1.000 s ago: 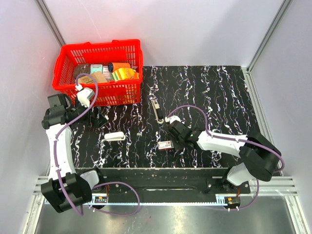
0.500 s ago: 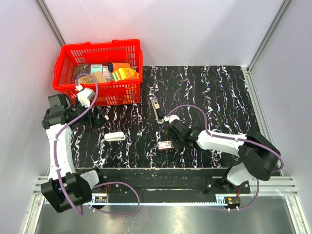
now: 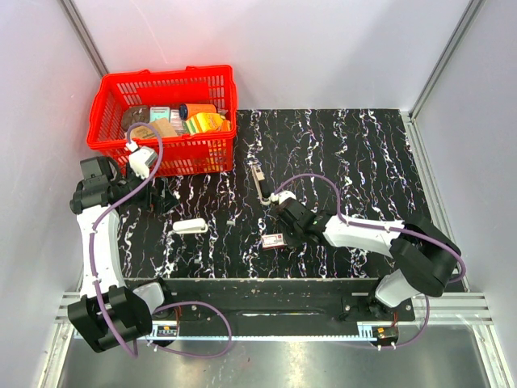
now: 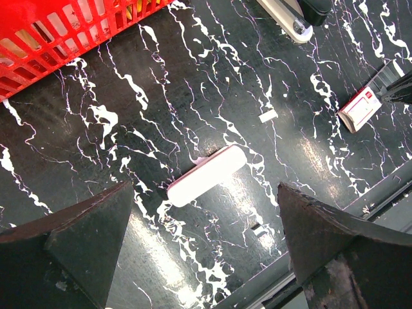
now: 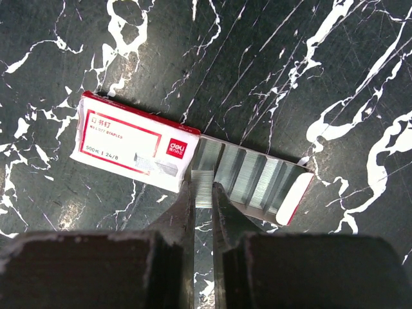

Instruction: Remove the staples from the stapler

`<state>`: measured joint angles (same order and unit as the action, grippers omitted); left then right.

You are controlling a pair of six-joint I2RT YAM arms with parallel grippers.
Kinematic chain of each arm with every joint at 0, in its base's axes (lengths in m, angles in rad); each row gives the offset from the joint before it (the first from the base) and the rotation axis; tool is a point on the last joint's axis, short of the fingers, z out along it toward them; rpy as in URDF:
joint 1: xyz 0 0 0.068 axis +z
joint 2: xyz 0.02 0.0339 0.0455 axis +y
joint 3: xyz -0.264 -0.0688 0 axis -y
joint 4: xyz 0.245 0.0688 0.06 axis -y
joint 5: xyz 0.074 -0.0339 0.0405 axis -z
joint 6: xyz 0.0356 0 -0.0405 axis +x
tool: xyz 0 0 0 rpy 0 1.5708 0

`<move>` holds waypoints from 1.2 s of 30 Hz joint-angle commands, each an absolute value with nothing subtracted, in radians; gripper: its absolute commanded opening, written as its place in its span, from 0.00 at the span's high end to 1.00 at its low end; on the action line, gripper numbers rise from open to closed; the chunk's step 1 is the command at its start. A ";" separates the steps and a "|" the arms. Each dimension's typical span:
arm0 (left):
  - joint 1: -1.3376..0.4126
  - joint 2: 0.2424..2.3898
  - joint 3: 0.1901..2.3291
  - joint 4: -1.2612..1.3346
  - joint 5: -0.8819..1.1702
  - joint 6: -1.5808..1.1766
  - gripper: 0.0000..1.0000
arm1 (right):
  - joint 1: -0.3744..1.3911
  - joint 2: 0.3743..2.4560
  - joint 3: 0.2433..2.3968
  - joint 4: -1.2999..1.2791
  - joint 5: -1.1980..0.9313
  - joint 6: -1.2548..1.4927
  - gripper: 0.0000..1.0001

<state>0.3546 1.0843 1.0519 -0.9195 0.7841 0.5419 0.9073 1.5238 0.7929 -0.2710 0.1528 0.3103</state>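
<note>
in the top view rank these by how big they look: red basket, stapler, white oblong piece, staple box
1. red basket, by far the largest
2. stapler and white oblong piece, too alike to rank
3. staple box, smallest as it shows

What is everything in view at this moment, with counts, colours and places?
stapler: 1, black and silvery, mid-table, right of the basket
staple box: 1, red and white, slid open, at the right gripper's tips
strip of staples: 1, silvery, pinched over the box's tray
oblong piece: 1, white, on the table left of the box
small scrap: 1, white, between oblong piece and stapler
basket: 1, red, far-left corner, holding assorted packages
table: 1, black with white veining
left gripper: 1, black, open, beside the basket
right gripper: 1, black, shut on the strip of staples
</note>
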 commanded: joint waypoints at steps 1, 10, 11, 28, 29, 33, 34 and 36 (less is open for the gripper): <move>0.353 1.081 1.051 -0.899 0.822 0.554 0.01 | 0.897 1.532 0.834 -0.238 0.149 0.307 0.94; 0.351 1.074 1.049 -0.899 0.816 0.558 0.01 | 0.897 1.522 0.839 -0.242 0.137 0.310 0.71; 0.351 1.072 1.049 -0.899 0.818 0.558 0.01 | 0.897 1.520 0.839 -0.242 0.130 0.310 0.68; 0.350 1.068 1.045 -0.914 0.831 0.568 0.01 | 0.897 1.410 0.896 -0.282 0.158 0.308 0.62; 0.350 1.069 1.043 -0.914 0.833 0.569 0.01 | 0.897 1.402 0.908 -0.285 0.152 0.304 0.62; 0.344 1.086 1.045 -0.916 0.838 0.566 0.01 | 0.897 1.439 1.012 -0.304 0.137 0.288 0.61; 0.341 1.088 1.045 -0.916 0.842 0.566 0.01 | 0.897 1.468 1.046 -0.311 0.123 0.282 0.60; 0.327 1.094 1.042 -0.907 0.847 0.563 0.01 | 0.897 1.528 1.100 -0.319 0.123 0.279 0.58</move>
<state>0.3450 1.0843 1.0424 -0.9283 0.7902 0.5507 0.9058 1.4563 0.9768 -0.3141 0.1360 0.3058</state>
